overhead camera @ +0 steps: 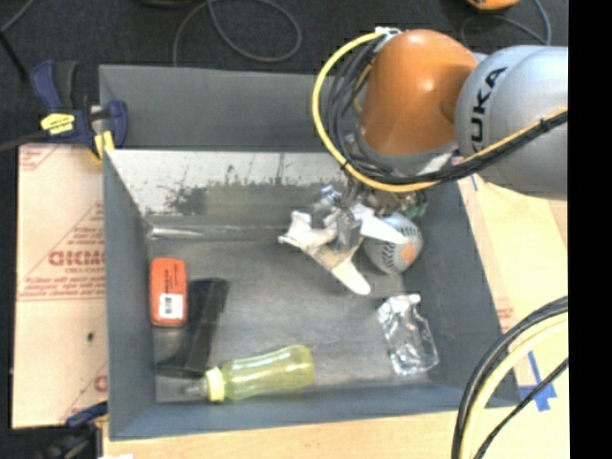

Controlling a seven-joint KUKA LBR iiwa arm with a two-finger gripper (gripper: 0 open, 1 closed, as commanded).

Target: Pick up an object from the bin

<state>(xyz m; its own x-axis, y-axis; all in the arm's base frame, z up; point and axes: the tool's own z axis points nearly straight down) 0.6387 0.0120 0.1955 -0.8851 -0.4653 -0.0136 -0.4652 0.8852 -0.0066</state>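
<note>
My gripper (342, 214) is low in the bin's back right part, under the arm's orange cover. It stands right over a white, angular plastic thing (308, 231) whose long white arm (350, 275) points toward the front. Whether the gripper holds this white thing cannot be told. Just to the right of the gripper lies a round white and grey thing with an orange patch (396, 248). A crumpled clear plastic bag (408, 333) lies further forward on the right.
An orange box with a label (167, 292) and a black flat thing (201, 325) lie at the left. A yellow-green bottle (263, 372) lies along the front wall. The bin's middle floor is bare.
</note>
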